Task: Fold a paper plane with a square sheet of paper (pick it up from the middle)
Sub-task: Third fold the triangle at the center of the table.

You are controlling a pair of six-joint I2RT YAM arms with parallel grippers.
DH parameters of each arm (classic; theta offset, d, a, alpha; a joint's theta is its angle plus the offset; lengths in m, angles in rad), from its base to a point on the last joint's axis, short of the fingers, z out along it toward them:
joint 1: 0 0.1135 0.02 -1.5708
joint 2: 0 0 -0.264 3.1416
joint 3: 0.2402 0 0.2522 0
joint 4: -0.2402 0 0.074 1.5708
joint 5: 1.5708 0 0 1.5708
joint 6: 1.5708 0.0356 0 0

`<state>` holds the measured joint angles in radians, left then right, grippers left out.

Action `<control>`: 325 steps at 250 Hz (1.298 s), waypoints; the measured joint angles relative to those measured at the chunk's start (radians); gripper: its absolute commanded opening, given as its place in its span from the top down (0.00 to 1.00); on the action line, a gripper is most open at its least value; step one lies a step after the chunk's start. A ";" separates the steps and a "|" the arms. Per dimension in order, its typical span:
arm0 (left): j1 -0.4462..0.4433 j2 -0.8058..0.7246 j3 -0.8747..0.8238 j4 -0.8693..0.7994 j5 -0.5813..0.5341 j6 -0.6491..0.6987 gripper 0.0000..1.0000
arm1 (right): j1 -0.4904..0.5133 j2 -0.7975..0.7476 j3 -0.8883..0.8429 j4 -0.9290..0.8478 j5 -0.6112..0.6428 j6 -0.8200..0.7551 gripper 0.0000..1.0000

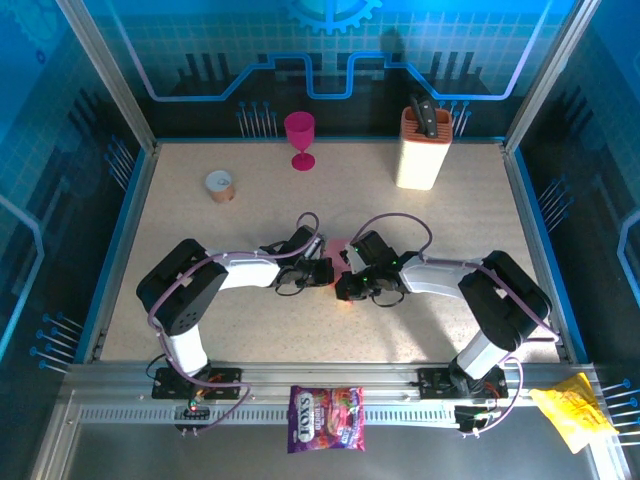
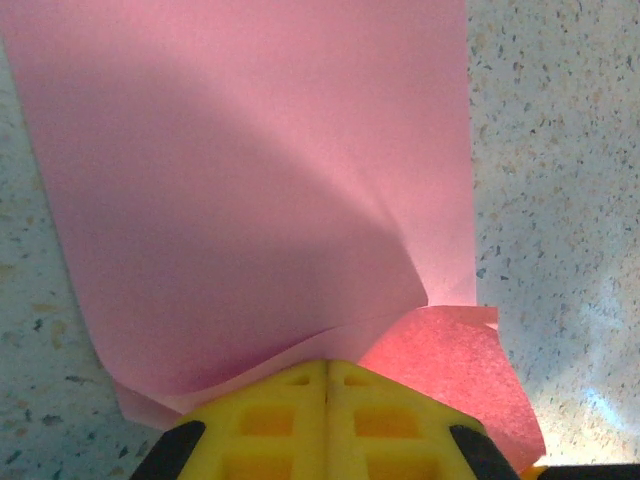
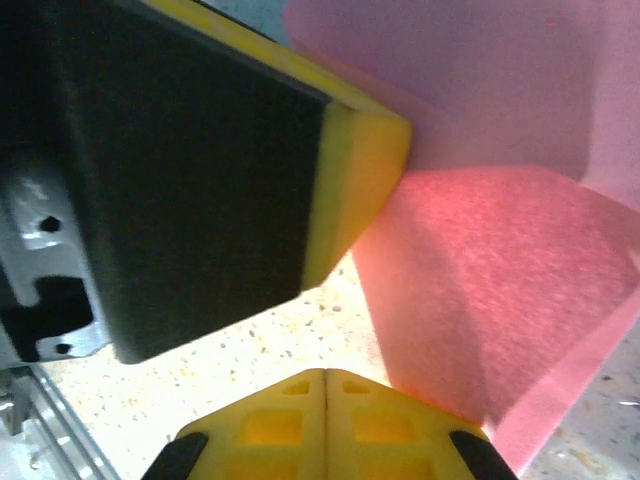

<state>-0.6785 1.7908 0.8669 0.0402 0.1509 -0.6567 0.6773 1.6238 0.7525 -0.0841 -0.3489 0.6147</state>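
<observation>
The left claw (image 2: 326, 368) is sitting with its yellow fingers pressed flat together, seam closed, tips resting at the near edge of the square sheet of paper (image 2: 250, 170). Nothing is showing between the jaws, but it is probably pinching the thin sheet. The right claw (image 3: 326, 376) is fully closed and holding nothing, its tips just beside a raised flap of the same pink sheet. In the right wrist view, one finger (image 3: 350, 170) of the left claw is touching the sheet where that flap is bending up.

The two claws are meeting nose to nose at the middle of the tabletop (image 2: 560, 200), and the sheet is lying between and under them. A corner or edge is turning over, glowing redder where light is passing through a single layer. Judging by this, the arms are working an early fold: one claw is pinching the sheet while the other is placed to push the flap flat. No pointed nose is showing yet.

Around them, bare tabletop is giving open room on every side. The magenta goblet (image 1: 299, 132) and the knife block (image 1: 422, 150) are standing well apart at the far edge, and the candy bag (image 1: 326, 418) is lying off the tabletop on the near rail.
</observation>
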 measured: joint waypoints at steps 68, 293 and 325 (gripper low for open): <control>0.000 0.000 0.000 0.000 0.000 0.000 1.00 | -0.003 0.000 0.000 0.019 -0.023 0.014 1.00; -0.014 -0.032 -0.028 -0.005 -0.088 -0.082 1.00 | -0.101 0.066 -0.141 0.264 -0.165 0.086 1.00; -0.012 -0.051 -0.038 -0.026 -0.121 -0.105 1.00 | -0.116 0.082 -0.155 0.317 -0.195 0.111 1.00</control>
<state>-0.6903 1.7397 0.8288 0.0147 0.0299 -0.7616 0.5613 1.7061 0.5976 0.2333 -0.5442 0.7254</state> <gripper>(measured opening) 0.064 0.048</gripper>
